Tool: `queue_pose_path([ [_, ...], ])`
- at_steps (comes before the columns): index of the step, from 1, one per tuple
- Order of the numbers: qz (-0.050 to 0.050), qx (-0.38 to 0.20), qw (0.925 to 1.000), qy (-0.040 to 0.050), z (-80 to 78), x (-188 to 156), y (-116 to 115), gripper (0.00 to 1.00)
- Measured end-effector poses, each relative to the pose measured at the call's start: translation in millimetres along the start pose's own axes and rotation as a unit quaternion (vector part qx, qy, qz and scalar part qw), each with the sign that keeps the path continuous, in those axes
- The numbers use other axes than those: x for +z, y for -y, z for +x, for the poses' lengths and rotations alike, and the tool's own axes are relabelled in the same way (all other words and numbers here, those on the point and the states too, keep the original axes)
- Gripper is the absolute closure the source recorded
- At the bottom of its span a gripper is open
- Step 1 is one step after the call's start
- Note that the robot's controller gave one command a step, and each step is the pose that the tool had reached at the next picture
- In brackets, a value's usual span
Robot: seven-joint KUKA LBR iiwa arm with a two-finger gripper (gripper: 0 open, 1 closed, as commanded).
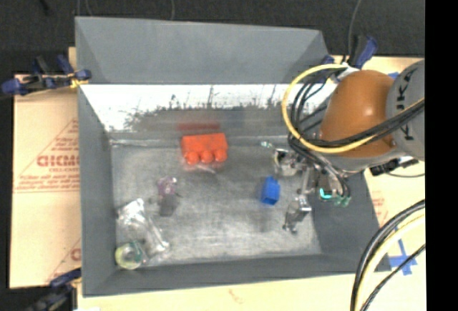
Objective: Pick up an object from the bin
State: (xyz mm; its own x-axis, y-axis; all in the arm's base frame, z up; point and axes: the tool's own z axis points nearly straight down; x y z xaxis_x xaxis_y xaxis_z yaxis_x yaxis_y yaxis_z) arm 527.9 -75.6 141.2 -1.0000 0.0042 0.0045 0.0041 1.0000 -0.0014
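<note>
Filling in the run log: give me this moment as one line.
gripper: in bin, right side, just right of blue block | orange brick: back middle | clear pieces: front left

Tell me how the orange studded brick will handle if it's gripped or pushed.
The orange brick looks like rigid moulded plastic, so it is probably stiff and light. Its blocky shape should slide rather than roll on the bin floor.
</note>
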Motion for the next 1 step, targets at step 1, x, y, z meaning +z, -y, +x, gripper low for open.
queue_pose_path([
  [1, 0.001, -0.212, 0.9772, 0.0071, -63.1, 67.3, 18.5, 0.0],
])
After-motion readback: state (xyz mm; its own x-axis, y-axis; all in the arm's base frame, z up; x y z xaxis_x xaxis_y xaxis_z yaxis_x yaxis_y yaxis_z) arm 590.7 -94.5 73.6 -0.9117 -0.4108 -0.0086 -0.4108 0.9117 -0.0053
